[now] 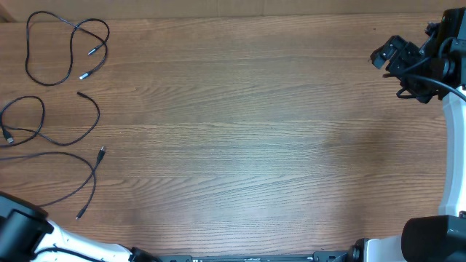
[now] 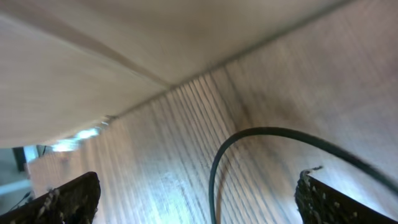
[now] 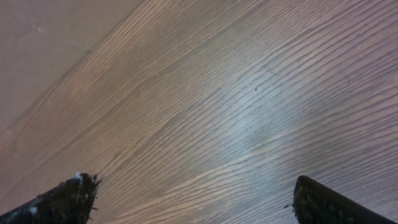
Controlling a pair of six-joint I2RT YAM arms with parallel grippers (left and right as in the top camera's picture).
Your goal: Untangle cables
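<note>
Three separate thin black cables lie at the table's left side in the overhead view: a looped one point(image 1: 27, 54) at the far left corner with two silver tips, a second point(image 1: 97, 113) curving below it, and a third point(image 1: 51, 153) nearest the front. They do not cross each other. My left gripper point(image 2: 196, 202) is open, low over the table, with a curved strand of cable point(image 2: 261, 130) lying between its fingers, not gripped. My right gripper point(image 1: 386, 57) is open and empty at the far right, over bare wood point(image 3: 199, 124).
The wooden table point(image 1: 240, 131) runs the full width. The left arm's base point(image 1: 18, 229) sits at the front left corner, close to the third cable. The right arm point(image 1: 455, 145) stands along the right edge.
</note>
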